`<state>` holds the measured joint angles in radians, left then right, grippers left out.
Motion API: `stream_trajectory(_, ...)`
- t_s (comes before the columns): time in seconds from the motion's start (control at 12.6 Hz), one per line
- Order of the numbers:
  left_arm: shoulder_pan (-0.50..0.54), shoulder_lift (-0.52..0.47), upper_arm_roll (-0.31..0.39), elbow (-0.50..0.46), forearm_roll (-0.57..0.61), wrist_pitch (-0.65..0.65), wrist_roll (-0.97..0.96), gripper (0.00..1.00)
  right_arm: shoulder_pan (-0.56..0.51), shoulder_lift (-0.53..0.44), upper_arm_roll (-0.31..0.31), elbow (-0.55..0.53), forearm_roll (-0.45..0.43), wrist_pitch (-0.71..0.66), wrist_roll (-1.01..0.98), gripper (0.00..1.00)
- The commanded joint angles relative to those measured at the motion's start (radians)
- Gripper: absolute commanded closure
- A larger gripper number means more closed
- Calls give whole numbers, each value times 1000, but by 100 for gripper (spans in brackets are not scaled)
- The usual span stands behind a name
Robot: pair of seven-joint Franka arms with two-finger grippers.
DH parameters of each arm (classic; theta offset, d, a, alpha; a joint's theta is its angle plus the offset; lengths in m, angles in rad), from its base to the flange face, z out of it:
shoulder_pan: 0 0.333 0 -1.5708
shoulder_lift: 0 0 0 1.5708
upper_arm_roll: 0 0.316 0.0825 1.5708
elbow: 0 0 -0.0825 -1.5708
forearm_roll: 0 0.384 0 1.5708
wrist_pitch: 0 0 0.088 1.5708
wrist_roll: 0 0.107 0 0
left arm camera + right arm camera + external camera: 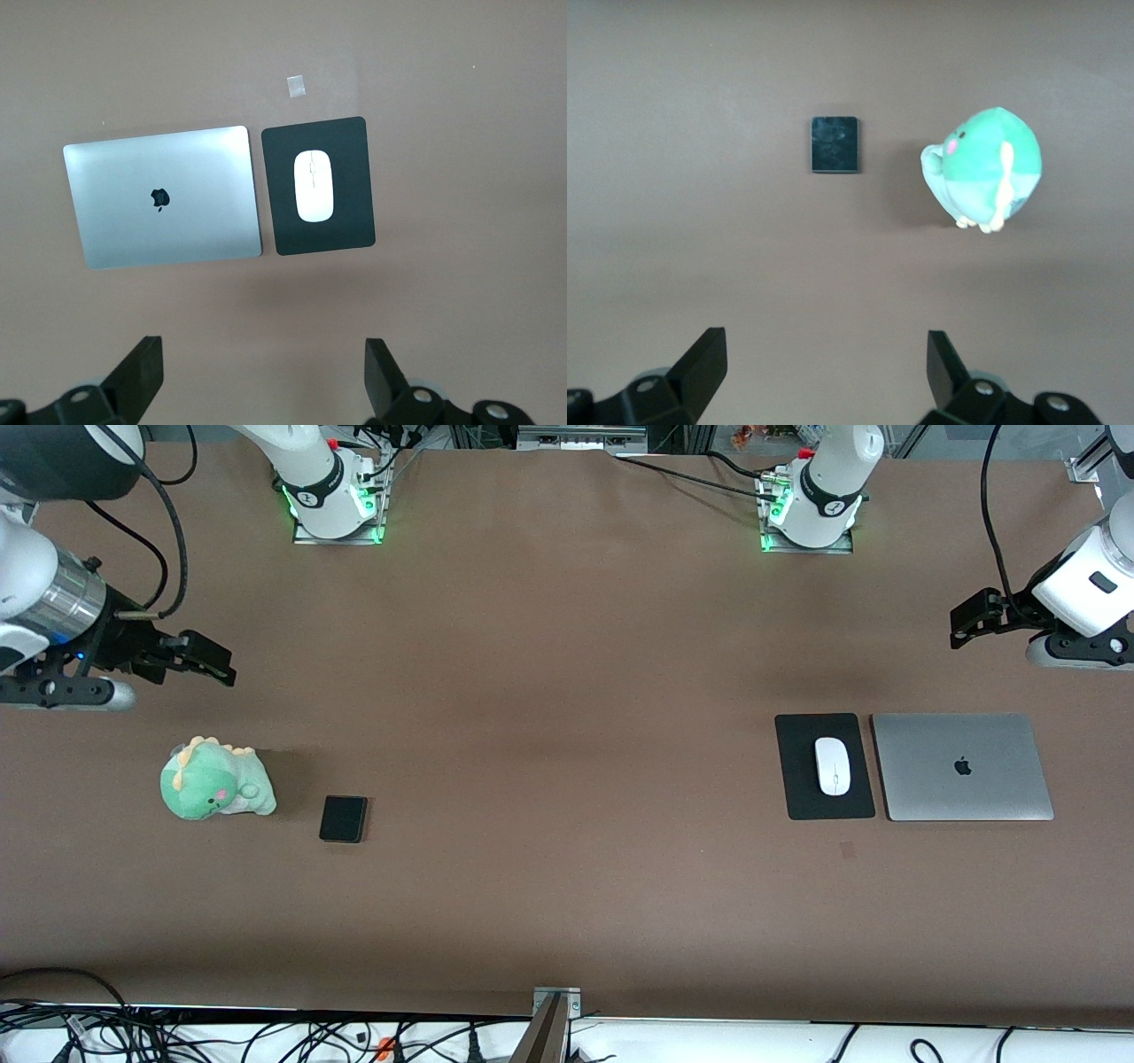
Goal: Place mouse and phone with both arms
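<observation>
While laptop [963, 767] flanks mouse [832, 765], plush dinosaur [215, 781] flanks phone [343, 818].

White mouse [832, 765], black phone [343, 818], green plush dinosaur [215, 781], silver laptop [962, 766]

White mouse [832, 766] flat on black pad [824, 766], black phone [343, 818] beside plush dinosaur [215, 780]

You're looking down on a broad brown tabletop [549, 691], evenly lit with soft shadows. Along its edge nearest the front camera runs a pale strip strewn with black cables [266, 1036], with a metal bracket [556, 1001] at mid-edge.
</observation>
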<state>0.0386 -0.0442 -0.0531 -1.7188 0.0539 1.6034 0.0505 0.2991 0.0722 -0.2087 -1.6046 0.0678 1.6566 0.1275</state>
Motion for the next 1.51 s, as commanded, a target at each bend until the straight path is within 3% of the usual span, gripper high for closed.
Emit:
stream_trajectory(0.0, -3, -3, 2, 15, -28, -11, 5, 0, -9, -61, 15, -69, -32, 5, -28, 0)
stream_trajectory(1.43, -5, 1, -11, 28, -28, -13, -5, 0, 14, -57, 14, -52, -34, 2, -26, 0)
